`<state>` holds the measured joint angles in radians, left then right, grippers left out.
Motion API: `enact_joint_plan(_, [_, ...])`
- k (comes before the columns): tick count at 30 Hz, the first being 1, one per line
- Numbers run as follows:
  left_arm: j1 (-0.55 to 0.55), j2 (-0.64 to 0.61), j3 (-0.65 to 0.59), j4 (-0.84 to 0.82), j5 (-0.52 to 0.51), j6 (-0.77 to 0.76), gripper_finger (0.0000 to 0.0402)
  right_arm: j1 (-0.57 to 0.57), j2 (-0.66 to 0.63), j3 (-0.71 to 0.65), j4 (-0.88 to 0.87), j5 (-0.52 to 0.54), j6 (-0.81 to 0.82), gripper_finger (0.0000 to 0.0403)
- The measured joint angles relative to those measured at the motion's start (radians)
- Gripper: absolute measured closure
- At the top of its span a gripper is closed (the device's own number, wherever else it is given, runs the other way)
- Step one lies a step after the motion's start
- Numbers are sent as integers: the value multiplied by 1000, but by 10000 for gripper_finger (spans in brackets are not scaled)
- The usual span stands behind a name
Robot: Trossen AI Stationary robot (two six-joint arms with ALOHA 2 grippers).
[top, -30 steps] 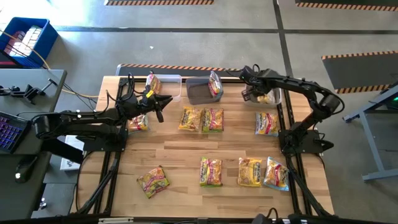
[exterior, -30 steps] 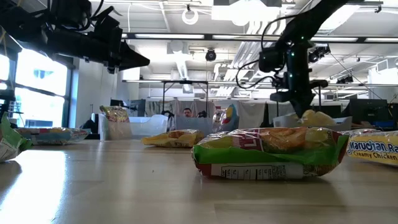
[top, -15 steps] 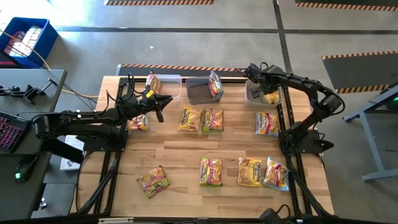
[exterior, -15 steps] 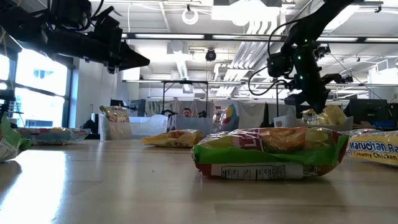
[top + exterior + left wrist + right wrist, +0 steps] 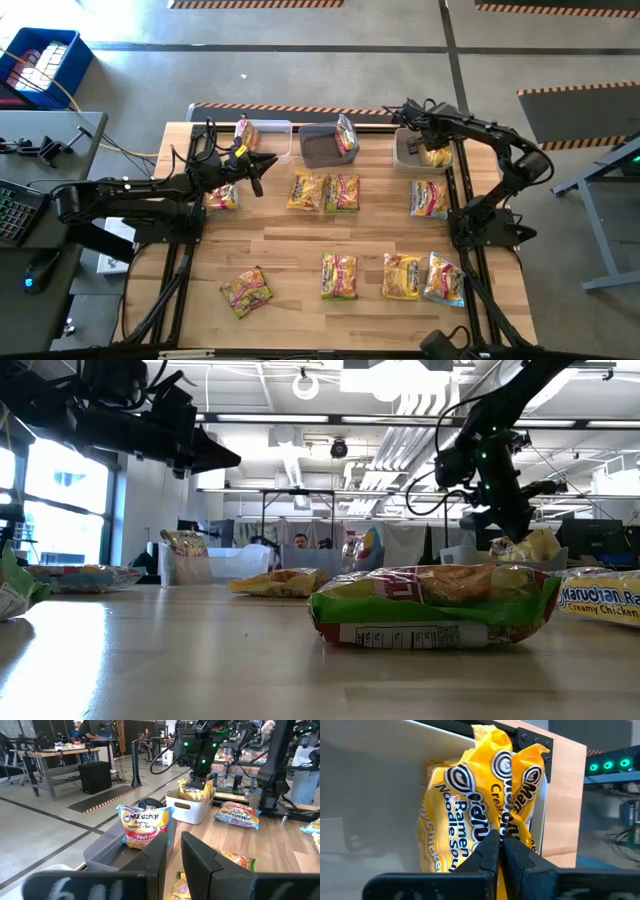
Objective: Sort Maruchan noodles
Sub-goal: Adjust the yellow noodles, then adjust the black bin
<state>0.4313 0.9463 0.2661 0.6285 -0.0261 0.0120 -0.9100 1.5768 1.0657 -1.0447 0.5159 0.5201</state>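
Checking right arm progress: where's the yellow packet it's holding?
In the high view, the yellow packet sits pinched in the right gripper inside the white bin at the table's far right corner, just beyond a loose packet.

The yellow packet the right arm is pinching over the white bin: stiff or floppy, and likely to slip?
The yellow packet probably flexes: its wrapper creases where the right gripper pinches it. The glossy film looks slippery. It seems light, hanging over the white bin from one edge.

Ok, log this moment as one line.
right pincer: shut on yellow packet, over right bin | left pincer: idle near left bin | table: packets unsorted
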Motion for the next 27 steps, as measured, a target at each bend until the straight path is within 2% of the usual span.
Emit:
enact_joint_plan(8, [0,0,0,-3,0,0,355,7,85,0,-35,75,35,396])
enact_joint_plan(16, [0,0,0,-3,0,0,355,8,86,22,-68,75,31,321])
enact_joint_plan(21, [0,0,0,-3,0,0,355,8,86,83,-118,94,-2,282])
enact_joint_plan(27, [0,0,0,-4,0,0,355,14,86,219,-234,131,-60,279])
